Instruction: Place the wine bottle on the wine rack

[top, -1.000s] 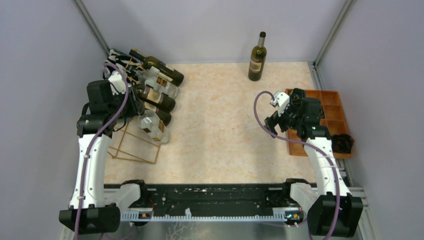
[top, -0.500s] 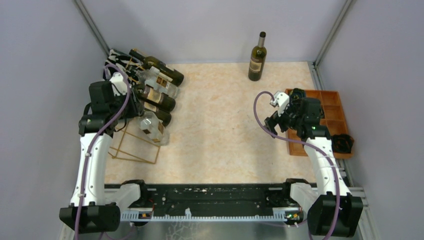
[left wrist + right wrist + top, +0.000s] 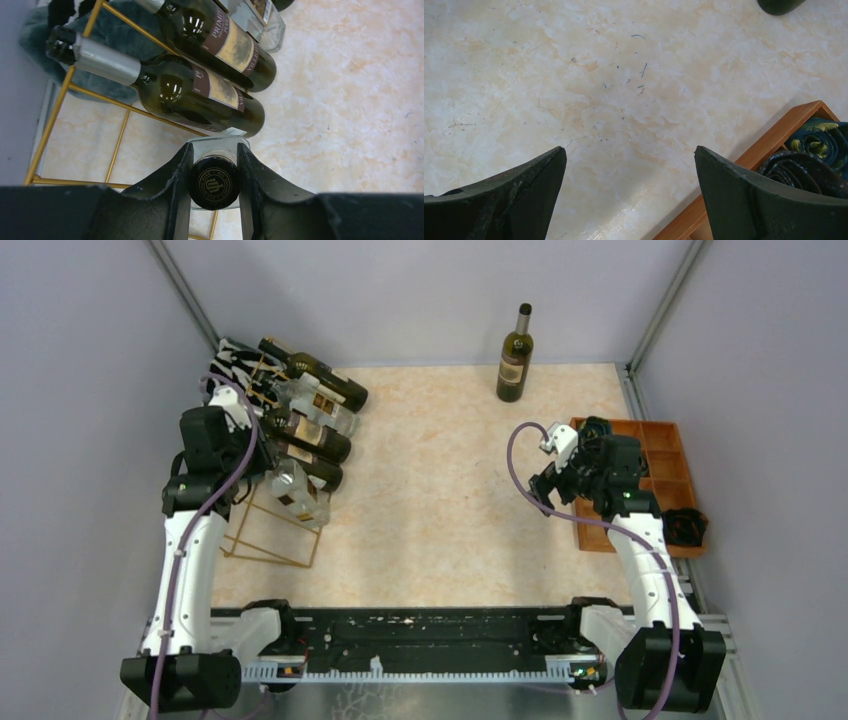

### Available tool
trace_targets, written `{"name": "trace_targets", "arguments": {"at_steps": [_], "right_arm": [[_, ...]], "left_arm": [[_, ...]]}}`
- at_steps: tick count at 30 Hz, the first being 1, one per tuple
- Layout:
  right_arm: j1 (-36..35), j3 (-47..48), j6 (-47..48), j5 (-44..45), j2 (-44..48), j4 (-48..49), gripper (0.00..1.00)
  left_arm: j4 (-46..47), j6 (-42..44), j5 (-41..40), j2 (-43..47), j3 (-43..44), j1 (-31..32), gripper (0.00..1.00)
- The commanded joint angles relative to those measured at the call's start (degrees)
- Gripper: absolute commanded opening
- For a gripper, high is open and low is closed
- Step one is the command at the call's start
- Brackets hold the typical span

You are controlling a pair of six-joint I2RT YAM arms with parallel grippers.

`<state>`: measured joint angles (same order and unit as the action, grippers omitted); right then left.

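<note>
Left tool (image 3: 215,149) clamped on wine bottle (image 3: 215,182) neck, lower centre; glass likely heavy, slick, fragile, prone to pivot. Right tool (image 3: 630,160) wide, empty.

Bright, even light falls from above, and shadows on the table (image 3: 450,490) are faint and soft-edged. In the left wrist view small white glints sit on the dark bottles (image 3: 200,95), whose labels stay sharp, while the left gripper (image 3: 215,150), close to the lens, looks softer. The right wrist view is crisp on the tabletop — a pale sheen lies near its lower edge.
</note>
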<state>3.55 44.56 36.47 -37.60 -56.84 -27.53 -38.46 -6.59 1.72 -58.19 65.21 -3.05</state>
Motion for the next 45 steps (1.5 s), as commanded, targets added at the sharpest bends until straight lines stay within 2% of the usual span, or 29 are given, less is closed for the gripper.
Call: {"name": "trace_targets", "arguments": {"at_steps": [1,11,15,18,25,29,32,38,45], "right_arm": [[0.4,0.8,0.8,-1.6,0.0,1.0,0.98],[0.4,0.8,0.8,-1.7,0.1,0.9,0.98],[0.4,0.8,0.9,-1.8,0.0,0.9,0.98],[0.4,0.8,0.9,-1.8,-0.1,0.9,0.98],[0.4,0.8,0.9,-1.9,-0.1,0.8,0.98],[0.4,0.8,0.9,-1.7,0.1,0.8,0.98],[0.4,0.8,1.0,-1.7,0.1,0.7,0.98],[0.4,0.8,1.0,-1.9,0.1,0.8,0.98],[0.4,0.8,1.0,-2.2,0.1,0.6,0.98]], "left_arm": [[0.5,1.5,-7.7,1.2,-2.8,-0.5,0.24],[1.2,0.4,-7.1,1.1,-5.8,-0.6,0.26],[0.8,-0.5,0.4,1.7,-4.7,-0.7,0.06],[0.4,-1.3,5.1,2.8,-2.6,-0.8,0.00],[-0.5,-1.6,9.9,2.7,-1.2,-2.3,0.00],[0.2,-2.4,18.1,2.5,-1.8,-6.4,0.00],[0.8,-3.3,21.0,2.2,-1.7,-7.8,0.00],[0.2,-3.0,20.9,2.1,-0.6,-8.4,0.00],[1.7,-2.8,18.7,1.9,-3.5,-9.2,0.00]]}}
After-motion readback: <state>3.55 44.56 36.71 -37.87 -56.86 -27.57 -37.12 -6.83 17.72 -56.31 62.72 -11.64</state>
